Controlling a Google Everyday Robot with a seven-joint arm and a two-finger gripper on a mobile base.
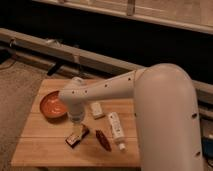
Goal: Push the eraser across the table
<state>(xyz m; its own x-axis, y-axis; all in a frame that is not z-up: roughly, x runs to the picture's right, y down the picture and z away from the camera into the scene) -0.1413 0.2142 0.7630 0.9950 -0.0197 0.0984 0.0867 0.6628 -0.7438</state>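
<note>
Here, left of centre on the worktop (37,145): orange bowl (49,106), only its own orange inside on show, right rim covered by the arm (100,92). Just below, tool (76,125) hanging over the eraser (77,136) near the worktop's lower middle; spread or pressed together, cannot tell. Contact unclear too. To the right: white block (95,110), white tube (116,129), reddish-brown piece (103,141). Worktop's right edge lost behind the arm.

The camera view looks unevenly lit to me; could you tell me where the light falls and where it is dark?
In the camera view, warm light falls on the table and the white arm; the background behind them is nearly black; the hand, low over the eraser and right of the orange bowl, looks dim against that dark block; no strong glare shows.
</note>
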